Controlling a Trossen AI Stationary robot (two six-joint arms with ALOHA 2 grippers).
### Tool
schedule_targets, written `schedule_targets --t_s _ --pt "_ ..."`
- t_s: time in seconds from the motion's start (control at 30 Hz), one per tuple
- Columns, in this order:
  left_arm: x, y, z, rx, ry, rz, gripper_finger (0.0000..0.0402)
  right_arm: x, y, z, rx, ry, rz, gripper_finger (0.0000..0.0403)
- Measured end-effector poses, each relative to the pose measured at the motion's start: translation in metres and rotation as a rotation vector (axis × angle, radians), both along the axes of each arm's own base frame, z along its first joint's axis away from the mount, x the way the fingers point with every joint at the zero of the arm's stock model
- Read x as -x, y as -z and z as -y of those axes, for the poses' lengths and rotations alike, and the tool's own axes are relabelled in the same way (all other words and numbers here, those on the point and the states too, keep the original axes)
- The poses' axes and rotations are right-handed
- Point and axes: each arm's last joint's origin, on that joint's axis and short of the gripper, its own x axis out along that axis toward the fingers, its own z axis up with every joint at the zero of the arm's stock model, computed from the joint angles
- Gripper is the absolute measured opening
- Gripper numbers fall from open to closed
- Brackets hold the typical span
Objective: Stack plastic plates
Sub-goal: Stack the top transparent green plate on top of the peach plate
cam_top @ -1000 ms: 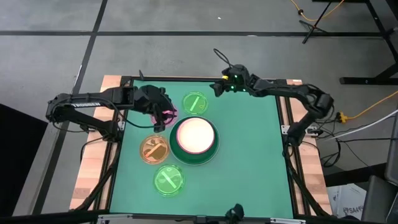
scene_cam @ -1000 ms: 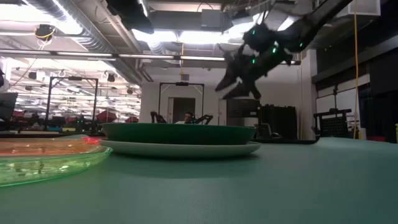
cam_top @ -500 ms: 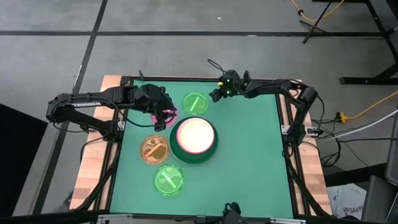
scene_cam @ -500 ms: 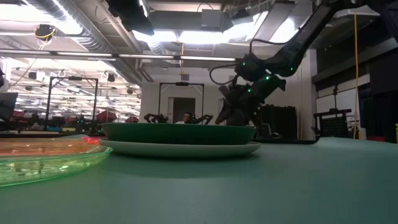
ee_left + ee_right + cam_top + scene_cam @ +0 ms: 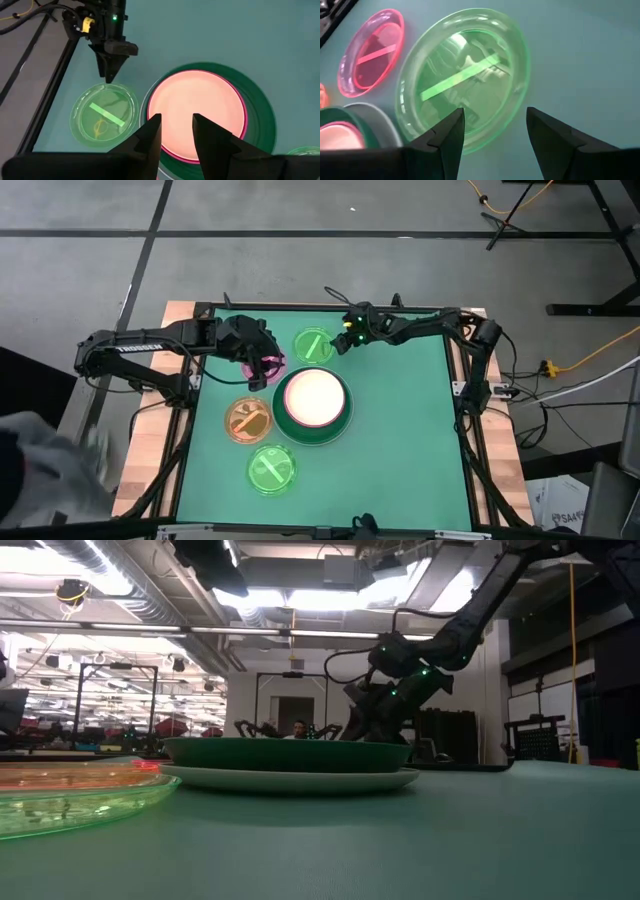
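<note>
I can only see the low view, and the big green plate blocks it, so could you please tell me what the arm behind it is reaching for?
Observer: That is the right gripper. It is at a small lime green plate, fingers open, with the plate's rim showing between them.
Operator: Thank you. And where is the left gripper, please?
Observer: The left gripper is above the small pink plate, beside the large plate stack, fingers open.
</note>
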Motion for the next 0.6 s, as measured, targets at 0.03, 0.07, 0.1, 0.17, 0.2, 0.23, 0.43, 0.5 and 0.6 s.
schedule_targets --t_s 0.03,0.07,0.1,0.17,0.2,0.23,0.43,0.5,0.6 --pt "0.0000 0.0000 0.0000 0.000 0.000 0.000 0.0104 -0.0016 -0.0002 -0.0022 0.004 -0.005 0.002 0.0200" --pt "0.0000 0.0000 0.0000 0.000 0.000 0.000 0.0104 -0.0030 -0.0002 -0.0045 0.012 -0.003 -0.003 0.0200" --pt "0.0000 0.0000 0.0000 0.000 0.000 0.000 0.0104 -0.0040 0.0001 -0.0065 0.022 0.005 -0.012 0.0200" --pt "0.0000 0.0000 0.0000 0.000 0.000 0.000 0.0104 -0.0060 0.0006 -0.0101 0.050 0.029 -0.033 0.0200" --pt "0.0000 0.0000 0.0000 0.000 0.000 0.000 0.0104 -0.0066 0.0006 -0.0110 0.061 0.039 -0.039 0.0200" --pt "0.0000 0.0001 0.0000 0.001 -0.001 0.000 0.0104 -0.0069 0.0007 -0.0116 0.067 0.043 -0.042 0.0200" --pt "0.0000 0.0001 0.0000 0.002 0.000 0.000 0.0104 -0.0063 0.0013 -0.0118 0.044 0.058 -0.045 0.0200" --pt "0.0000 0.0001 0.0000 0.002 0.000 0.000 0.0104 -0.0058 0.0019 -0.0119 0.044 0.063 -0.054 0.0200" --pt "0.0000 0.0001 0.0001 0.003 0.001 0.000 0.0104 -0.0054 0.0024 -0.0120 0.042 0.065 -0.061 0.0200"
